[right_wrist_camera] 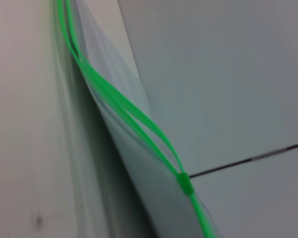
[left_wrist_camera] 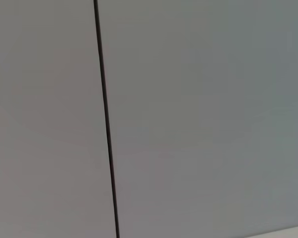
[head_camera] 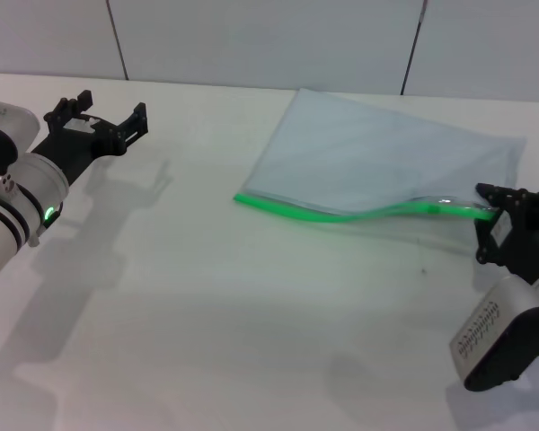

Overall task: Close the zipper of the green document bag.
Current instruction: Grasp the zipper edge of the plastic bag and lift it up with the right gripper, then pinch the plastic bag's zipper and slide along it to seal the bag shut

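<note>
The green document bag [head_camera: 377, 157] lies flat on the white surface [head_camera: 234, 305], toward the far right side, its translucent pale body reaching back toward the wall [head_camera: 251, 36]. The zipper [head_camera: 341, 214] runs along the bag's near long edge as a bright green strip; its right-hand part is lifted off the surface in a shallow wave.

The right end effector [head_camera: 496, 208] is at the right end of that strip, its black fingers at the raised edge. It appears to be pinching the zipper there, though the contact is partly hidden by the fingers themselves. In the right wrist view the two green tracks of the zipper [right_wrist_camera: 124, 106] are spread apart over a stretch and meet at the small green slider tab [right_wrist_camera: 184, 183].

The left end effector [head_camera: 103, 117] hovers above the surface at the far left, well apart from the bag, its fingers spread and holding nothing
</note>
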`<move>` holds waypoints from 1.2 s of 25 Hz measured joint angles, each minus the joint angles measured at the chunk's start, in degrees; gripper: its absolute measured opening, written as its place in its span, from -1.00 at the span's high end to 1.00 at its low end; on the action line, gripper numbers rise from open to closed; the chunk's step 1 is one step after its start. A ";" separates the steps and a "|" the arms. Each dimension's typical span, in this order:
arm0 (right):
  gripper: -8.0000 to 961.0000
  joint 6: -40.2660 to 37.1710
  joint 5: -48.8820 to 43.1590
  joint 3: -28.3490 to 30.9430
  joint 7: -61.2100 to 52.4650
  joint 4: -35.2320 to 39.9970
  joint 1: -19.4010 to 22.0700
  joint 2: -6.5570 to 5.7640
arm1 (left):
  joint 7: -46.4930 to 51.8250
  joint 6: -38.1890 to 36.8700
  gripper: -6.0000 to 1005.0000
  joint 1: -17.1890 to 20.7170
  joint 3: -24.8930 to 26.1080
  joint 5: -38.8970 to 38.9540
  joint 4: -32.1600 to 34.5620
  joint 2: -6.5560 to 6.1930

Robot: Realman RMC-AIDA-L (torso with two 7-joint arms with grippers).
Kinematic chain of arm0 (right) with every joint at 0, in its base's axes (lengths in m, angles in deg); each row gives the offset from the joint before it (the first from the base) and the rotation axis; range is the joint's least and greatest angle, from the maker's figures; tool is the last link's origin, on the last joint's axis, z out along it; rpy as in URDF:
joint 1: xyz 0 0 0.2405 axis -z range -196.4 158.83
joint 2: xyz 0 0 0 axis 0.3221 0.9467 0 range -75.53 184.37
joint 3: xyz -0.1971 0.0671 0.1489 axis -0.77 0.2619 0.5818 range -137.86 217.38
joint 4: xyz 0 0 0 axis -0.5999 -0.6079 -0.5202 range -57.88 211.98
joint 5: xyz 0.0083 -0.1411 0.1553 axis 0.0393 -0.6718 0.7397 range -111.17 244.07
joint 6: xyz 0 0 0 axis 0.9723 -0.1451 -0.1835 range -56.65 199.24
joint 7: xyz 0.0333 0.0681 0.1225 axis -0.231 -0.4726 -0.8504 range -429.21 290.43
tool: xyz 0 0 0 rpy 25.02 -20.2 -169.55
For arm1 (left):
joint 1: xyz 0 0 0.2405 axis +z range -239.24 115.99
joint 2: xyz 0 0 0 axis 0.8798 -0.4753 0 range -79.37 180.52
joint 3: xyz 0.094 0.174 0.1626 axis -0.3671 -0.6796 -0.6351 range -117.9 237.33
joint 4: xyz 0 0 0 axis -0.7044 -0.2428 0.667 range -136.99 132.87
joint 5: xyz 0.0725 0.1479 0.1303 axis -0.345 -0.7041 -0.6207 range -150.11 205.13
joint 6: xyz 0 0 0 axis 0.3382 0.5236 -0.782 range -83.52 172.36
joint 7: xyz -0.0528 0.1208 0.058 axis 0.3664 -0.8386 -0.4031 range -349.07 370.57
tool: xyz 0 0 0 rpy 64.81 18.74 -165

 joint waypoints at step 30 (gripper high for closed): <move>0.88 18.67 6.11 3.25 -13.45 22.83 0.58 -3.48 | 12.59 3.43 -0.72 0.41 -8.55 -21.18 -12.68 -0.08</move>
